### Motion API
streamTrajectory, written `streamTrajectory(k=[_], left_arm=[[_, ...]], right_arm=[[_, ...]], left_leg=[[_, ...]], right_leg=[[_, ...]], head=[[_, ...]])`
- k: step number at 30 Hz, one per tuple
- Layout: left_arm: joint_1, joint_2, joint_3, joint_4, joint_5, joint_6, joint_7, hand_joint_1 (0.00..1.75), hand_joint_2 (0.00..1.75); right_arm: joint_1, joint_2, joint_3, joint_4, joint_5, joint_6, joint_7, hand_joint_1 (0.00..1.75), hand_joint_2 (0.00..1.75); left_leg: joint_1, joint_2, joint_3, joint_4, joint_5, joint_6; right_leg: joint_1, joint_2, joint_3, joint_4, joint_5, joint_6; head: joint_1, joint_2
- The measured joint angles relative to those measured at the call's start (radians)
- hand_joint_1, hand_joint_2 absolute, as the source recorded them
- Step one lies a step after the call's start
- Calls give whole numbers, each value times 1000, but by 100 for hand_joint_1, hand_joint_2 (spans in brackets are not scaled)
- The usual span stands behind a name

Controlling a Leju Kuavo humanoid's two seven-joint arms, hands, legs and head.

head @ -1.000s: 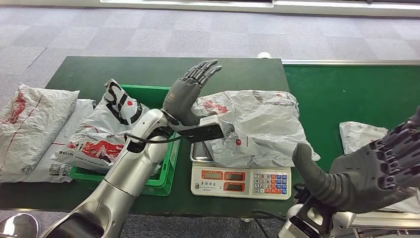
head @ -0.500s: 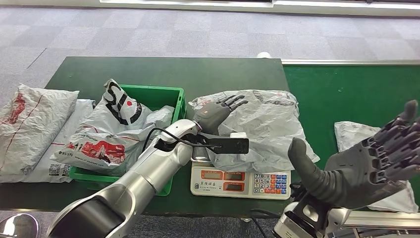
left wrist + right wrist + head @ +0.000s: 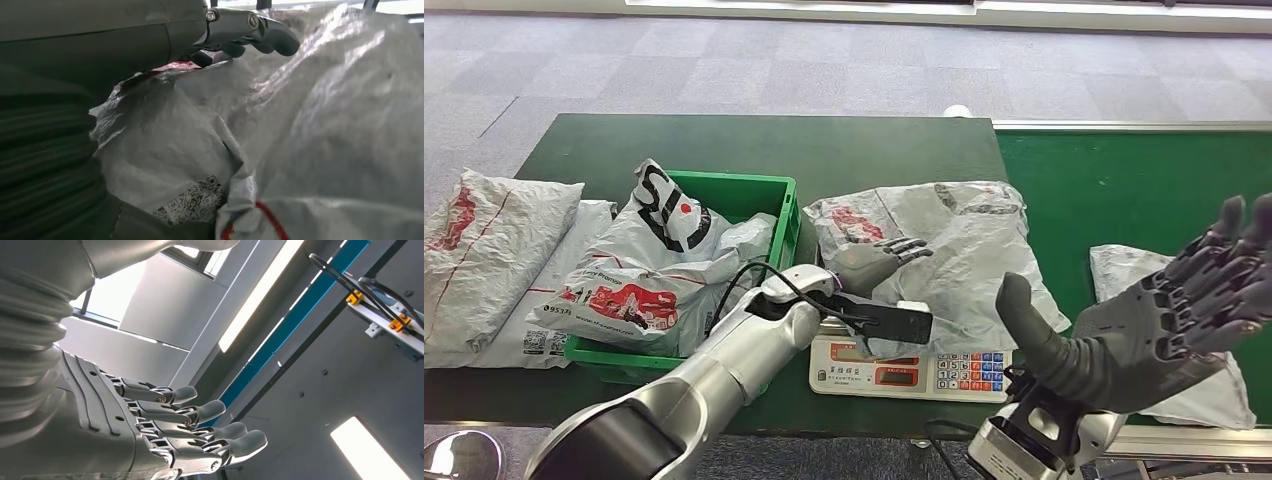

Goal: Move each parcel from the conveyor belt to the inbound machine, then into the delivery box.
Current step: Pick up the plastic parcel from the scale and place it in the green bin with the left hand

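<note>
Grey crinkly plastic parcel (image 3: 944, 250) lies on the white scale (image 3: 911, 362), under the left hand (image 3: 876, 262), whose fingers (image 3: 906, 246) lie spread, holding nothing. Right hand (image 3: 1169, 325) is raised, fingers wide. Slippery plastic could slide free when grabbed.

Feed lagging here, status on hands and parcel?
Left robot hand flat on parcel, no grip. Parcel on scale. Right robot hand open, raised. Left arm partly blocking green crate.

Grey parcel (image 3: 964, 240) with red print, perhaps a logo; green crate (image 3: 769, 190); green belt (image 3: 1124, 190).
</note>
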Motion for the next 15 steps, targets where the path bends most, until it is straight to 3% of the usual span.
streamTrajectory(k=[2, 4, 6, 8, 15], left_arm=[[9, -4, -29, 12, -41, -15, 16, 33, 175], [16, -7, -63, 23, -75, -25, 29, 107, 175], [21, -9, -94, 32, -89, -34, 35, 157, 175], [25, -10, -117, 38, -93, -46, 36, 166, 175], [23, -11, -160, 48, -98, -65, 38, 166, 175]], right_arm=[[0, 0, 0, 1, 3, 0, 0, 0, 175], [0, 0, 0, 1, 4, 0, 0, 0, 175], [0, 0, -1, 1, 3, 0, 0, 0, 175], [0, 0, -1, 1, 1, 0, 0, 0, 175], [0, 0, -1, 5, -4, 0, 0, 0, 175]], left_leg=[[0, 0, 0, 0, 0, 0], [0, 0, 0, 0, 0, 0], [0, 0, 0, 0, 0, 0], [0, 0, 0, 0, 0, 0], [0, 0, 5, 0, 0, 0]], right_leg=[[0, 0, 0, 0, 0, 0], [0, 0, 0, 0, 0, 0], [0, 0, 0, 0, 0, 0], [0, 0, 1, 0, 0, 0], [0, 0, 5, 0, 0, 0]], head=[[0, 0], [0, 0], [0, 0], [0, 0], [0, 0]])
